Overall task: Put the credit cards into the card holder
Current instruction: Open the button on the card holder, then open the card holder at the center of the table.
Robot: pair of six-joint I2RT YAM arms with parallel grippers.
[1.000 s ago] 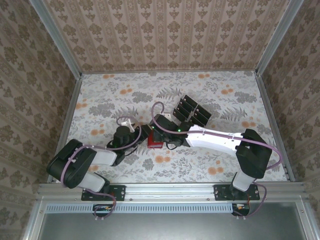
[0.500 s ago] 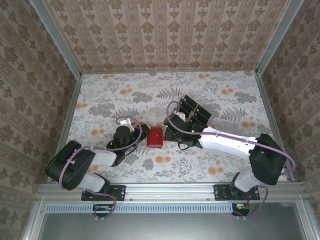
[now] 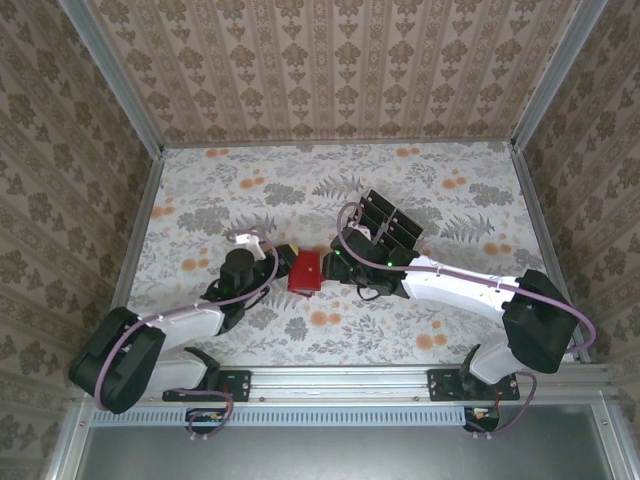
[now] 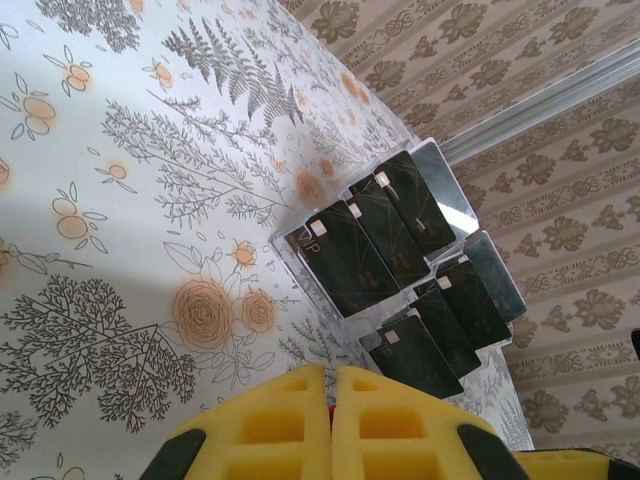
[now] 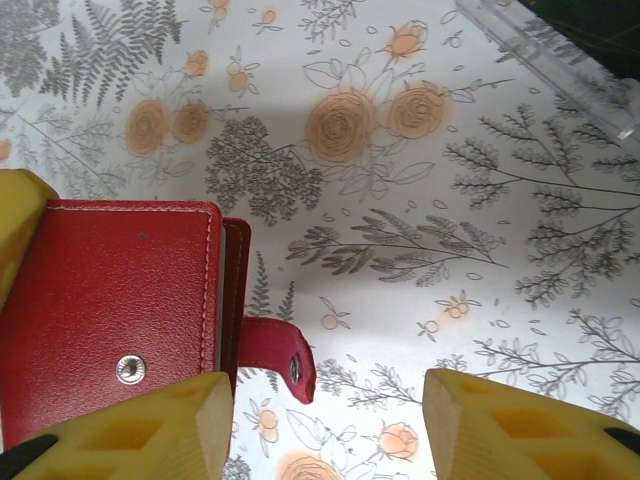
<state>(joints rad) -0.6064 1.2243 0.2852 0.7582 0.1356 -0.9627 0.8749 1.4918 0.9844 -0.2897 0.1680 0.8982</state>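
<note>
The right gripper (image 5: 325, 392) is backing off the wallet (image 3: 305, 271) and swinging toward the rack (image 3: 386, 222). A second ago it was pinched shut right on the red thing. Now its fingers are spreading well apart and carrying nothing, with the loose snap tab (image 5: 275, 355) hanging just beside one of them. The left gripper (image 4: 331, 378) is staying clamped tight with a sliver of red showing between its fingers, so it's holding the wallet in the air near the middle of the table (image 3: 450, 310), a bit toward the near edge. The cards (image 4: 385, 240) are all sitting in the rack, just past the wallet. My guess is it's going back to the wallet next.
</note>
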